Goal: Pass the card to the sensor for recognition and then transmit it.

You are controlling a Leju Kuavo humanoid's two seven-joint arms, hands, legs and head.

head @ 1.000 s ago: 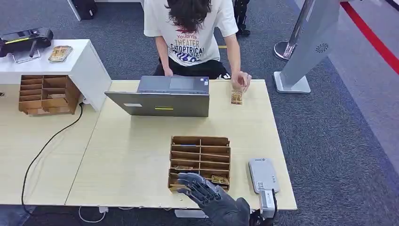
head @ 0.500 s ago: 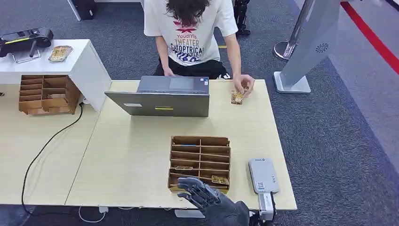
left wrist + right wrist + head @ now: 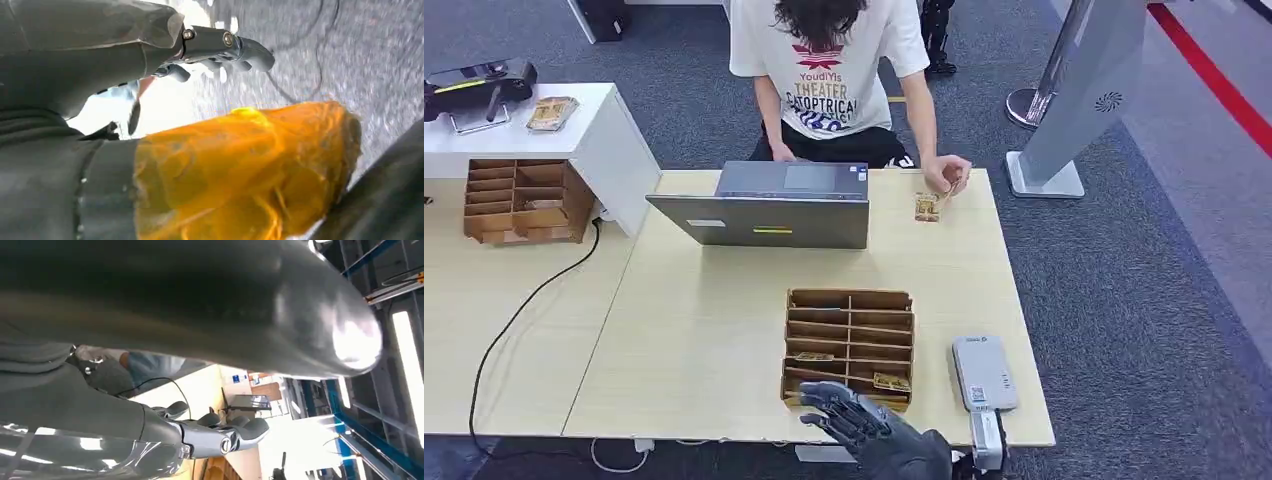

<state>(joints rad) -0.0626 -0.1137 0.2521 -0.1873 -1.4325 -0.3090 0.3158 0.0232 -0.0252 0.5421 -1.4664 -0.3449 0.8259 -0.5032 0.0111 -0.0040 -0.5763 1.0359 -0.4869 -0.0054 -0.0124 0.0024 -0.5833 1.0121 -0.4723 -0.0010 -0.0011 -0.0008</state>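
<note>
A wooden card organizer sits near the table's front edge, with one card in a front slot and another card further left. Right of it lies the grey sensor. My right hand hovers at the organizer's near edge with its fingers spread and nothing in them. The right wrist view shows the same right hand empty. My left hand hangs over the carpet and holds nothing. A small stack of cards lies at the far right of the table.
A person sits behind an open laptop, one hand beside the far card stack. A second wooden organizer and a white cabinet stand on the left. A grey stand stands on the carpet to the right.
My right hand has drawn back toward the near table edge and sunk lower in the picture. The person's hand has shifted slightly right, off the card stack.
</note>
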